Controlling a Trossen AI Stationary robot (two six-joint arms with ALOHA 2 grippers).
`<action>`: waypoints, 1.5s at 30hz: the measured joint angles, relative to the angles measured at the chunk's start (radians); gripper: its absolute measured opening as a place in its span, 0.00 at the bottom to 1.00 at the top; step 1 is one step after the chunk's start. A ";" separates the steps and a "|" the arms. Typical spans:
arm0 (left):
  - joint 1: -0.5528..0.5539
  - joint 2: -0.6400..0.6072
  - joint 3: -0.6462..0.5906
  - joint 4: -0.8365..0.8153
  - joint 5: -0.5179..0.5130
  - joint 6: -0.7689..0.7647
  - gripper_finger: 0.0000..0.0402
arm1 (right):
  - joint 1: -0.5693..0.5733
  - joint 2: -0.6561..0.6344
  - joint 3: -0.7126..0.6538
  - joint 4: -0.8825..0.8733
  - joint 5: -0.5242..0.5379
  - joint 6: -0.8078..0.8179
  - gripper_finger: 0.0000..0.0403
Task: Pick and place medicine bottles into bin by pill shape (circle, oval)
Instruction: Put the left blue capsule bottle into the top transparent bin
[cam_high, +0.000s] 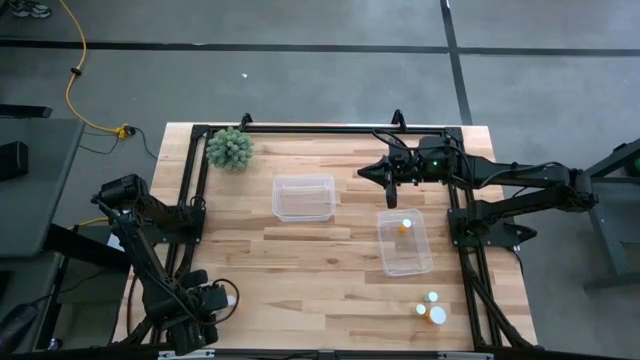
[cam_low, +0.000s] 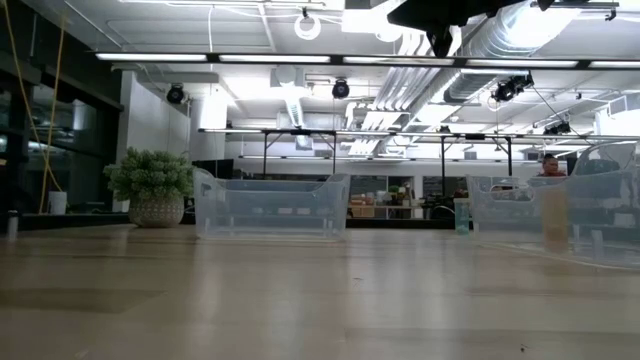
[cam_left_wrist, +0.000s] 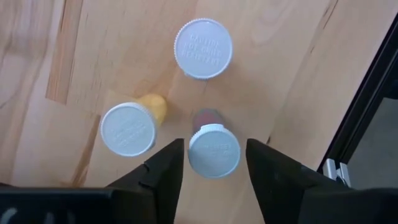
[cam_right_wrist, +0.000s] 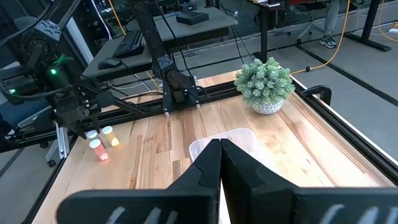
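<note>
A pale wooden table (cam_high: 330, 280) with a black metal frame stands on a grey floor crossed by dark lines. From table height, the room behind is a large hall with white ceiling ducts and strip lights. A green spiky plant (cam_high: 230, 149) in a small pot sits at the far left corner. Two clear plastic bins rest on the wood: one bin (cam_high: 304, 197) near the middle, and a second bin (cam_high: 405, 242) to its right, with one orange bottle (cam_high: 405, 225) inside.

The medicine bottles are tiny cylinders with white round caps. Three of them stand close together at the near left corner: one with a reddish body (cam_left_wrist: 214, 149), one with a yellow-orange body (cam_left_wrist: 128, 128), and a third bottle (cam_left_wrist: 203, 48) showing mostly its cap. More bottles (cam_high: 431, 310) cluster at the near right of the table.

The left gripper (cam_left_wrist: 210, 167) points straight down at the near left corner, its two dark fingers standing either side of the reddish bottle's cap; whether they touch it cannot be told. The right gripper (cam_high: 366, 172) hovers high over the far right of the table, fingers pressed together and holding nothing.
</note>
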 joint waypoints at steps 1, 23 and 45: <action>0.000 0.000 0.000 0.000 0.000 0.000 0.38 | 0.000 0.000 0.000 0.000 0.000 0.000 0.00; -0.006 -0.120 0.120 0.000 0.038 0.124 0.27 | 0.000 0.000 0.000 0.000 0.001 -0.002 0.00; 0.737 -0.629 0.151 0.076 -0.382 1.115 0.27 | 0.000 0.000 0.000 0.018 -0.003 -0.003 0.00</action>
